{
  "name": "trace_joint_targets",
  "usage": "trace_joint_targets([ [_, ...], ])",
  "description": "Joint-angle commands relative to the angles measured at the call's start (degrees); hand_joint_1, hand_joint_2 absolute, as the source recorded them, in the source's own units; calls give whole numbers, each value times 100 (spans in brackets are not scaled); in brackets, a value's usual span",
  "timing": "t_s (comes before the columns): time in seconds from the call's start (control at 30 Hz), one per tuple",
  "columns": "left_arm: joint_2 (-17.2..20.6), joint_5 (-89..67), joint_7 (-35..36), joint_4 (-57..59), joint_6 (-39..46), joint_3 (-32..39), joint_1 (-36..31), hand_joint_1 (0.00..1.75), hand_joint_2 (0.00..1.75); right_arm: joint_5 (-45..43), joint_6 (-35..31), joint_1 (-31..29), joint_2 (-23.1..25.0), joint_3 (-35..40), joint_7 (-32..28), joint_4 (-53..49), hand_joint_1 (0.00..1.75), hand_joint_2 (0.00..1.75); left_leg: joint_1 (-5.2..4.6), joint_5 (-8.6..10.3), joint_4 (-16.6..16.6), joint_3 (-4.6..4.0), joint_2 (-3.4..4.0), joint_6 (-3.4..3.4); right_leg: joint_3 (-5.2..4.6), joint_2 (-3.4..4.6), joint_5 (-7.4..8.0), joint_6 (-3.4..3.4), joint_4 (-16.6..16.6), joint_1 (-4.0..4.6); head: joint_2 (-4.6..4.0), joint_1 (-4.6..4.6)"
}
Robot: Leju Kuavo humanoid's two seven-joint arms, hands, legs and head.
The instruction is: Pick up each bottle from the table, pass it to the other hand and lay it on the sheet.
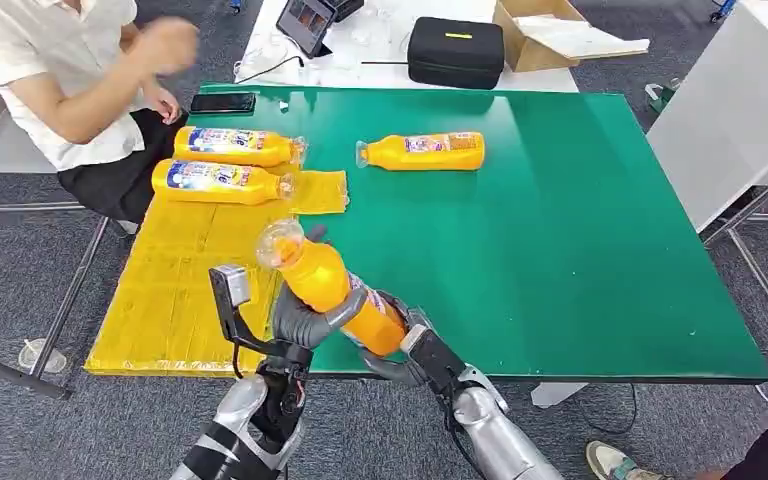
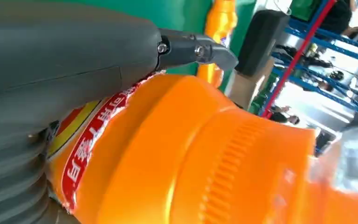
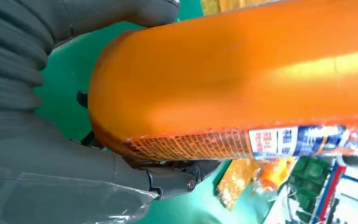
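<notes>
The orange bottle (image 1: 335, 290) is hanging tilted above the table's (image 1: 600, 250) near edge, cap end toward the yellow sheet (image 1: 175, 290), with both hands gripping it: the left hand (image 1: 295, 320) is wrapping its shoulder, the right hand (image 1: 405, 345) is clasping its base. Judging the handover midway, the left should be squeezing firmly before the right lets go, since the smooth, rounded plastic looks slippery. Two bottles (image 1: 222, 165) are lying at the sheet's far end; another bottle (image 1: 422, 151) is waiting near the far edge.
</notes>
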Motion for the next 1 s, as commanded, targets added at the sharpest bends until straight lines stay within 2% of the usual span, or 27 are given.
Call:
trace_joint_targets([
  [0.03,-16,288,66,303,-579,233,-369,175,175,-208,214,-126,-145,504,-109,-111,175,175,-1,-7,1,18,7,3,16,-1,-6,-9,2,2,0,0],
  [0.2,-15,368,101,289,-724,218,-319,175,175,-275,211,-142,-141,443,-122,-70,175,175,-1,-7,0,18,7,4,16,-1,-6,-8,1,2,0,0],
  [0.23,-11,403,112,289,-787,214,-314,175,175,-323,248,-140,-131,422,-136,-58,169,175,0,-3,-1,9,6,2,7,0,-2,-5,0,2,0,0],
  [0.37,5,450,169,405,-893,174,-287,175,175,-1052,826,-97,-22,48,-55,-84,127,175,-2,-7,-1,21,7,4,19,-2,-7,-9,0,1,0,2],
  [0.4,7,479,183,460,-944,173,-282,175,175,-1405,1137,-81,23,-112,21,-112,133,175,-1,-4,-2,14,6,2,12,-1,-4,-7,0,1,0,2],
  [0.43,8,511,180,506,-991,184,-279,175,175,-1657,1349,-78,45,-219,117,-144,84,175,-2,-9,-1,25,8,4,22,-1,-9,-10,1,1,0,2],
  [0.47,9,523,182,529,-1000,194,-279,175,175,-1774,1374,-68,65,-289,176,-171,9,175,-1,-4,-2,15,6,2,12,-1,-4,-7,0,1,0,2],
  [0.5,20,516,178,532,-994,196,-277,175,175,-1879,1458,-75,71,-326,236,-176,7,175,-2,-9,-1,26,9,3,23,-1,-9,-11,1,2,0,4],
  [0.53,38,502,172,502,-955,225,-266,175,175,-1980,1415,-69,69,-380,367,-214,2,0,-3,-6,-3,19,7,3,16,-1,-6,-9,0,0,0,2],
  [0.73,142,328,105,296,-705,332,-241,175,175,-2082,1195,18,138,-466,491,-341,0,0,-2,-4,-3,13,12,2,9,5,-3,-7,0,0,0,2],
  [0.8,211,-242,-110,185,64,371,-277,175,175,-1978,302,112,226,-690,456,-447,0,0,0,-5,-2,14,11,2,11,4,-3,-8,-1,2,0,2],
  [0.83,305,-975,-206,11,934,436,-311,175,175,-1850,-578,214,299,-957,350,-624,0,0,-1,-9,-2,23,11,3,20,2,-7,-10,0,2,0,2],
  [0.87,387,-1256,-214,-89,1279,535,-345,175,175,-1630,-1245,277,294,-1113,137,-753,0,0,-1,-5,-2,13,8,1,10,1,-4,-9,1,1,0,2],
  [0.9,494,-1544,-132,-178,1648,679,-387,175,175,-1203,-2628,373,366,-1514,-394,-997,0,0,-1,-9,0,21,13,2,16,4,-8,-12,4,3,0,2],
  [0.93,576,-1577,-15,-281,1552,825,-393,175,175,-1225,-2546,429,258,-1625,-373,-1161,0,0,-2,-11,0,26,15,2,20,5,-10,-14,6,2,2,4],
  [0.97,623,-1751,24,-264,1673,856,-417,175,175,-1182,-2887,494,274,-1823,-394,-1356,0,0,-3,-14,0,34,20,2,26,7,-12,-17,8,2,0,2],
  [1.0,652,-1967,-134,-340,2010,1001,-419,175,175,-638,-4254,726,174,-1973,-394,-2156,0,0,-3,-13,0,36,16,2,29,3,-13,-19,8,2,2,0],
])
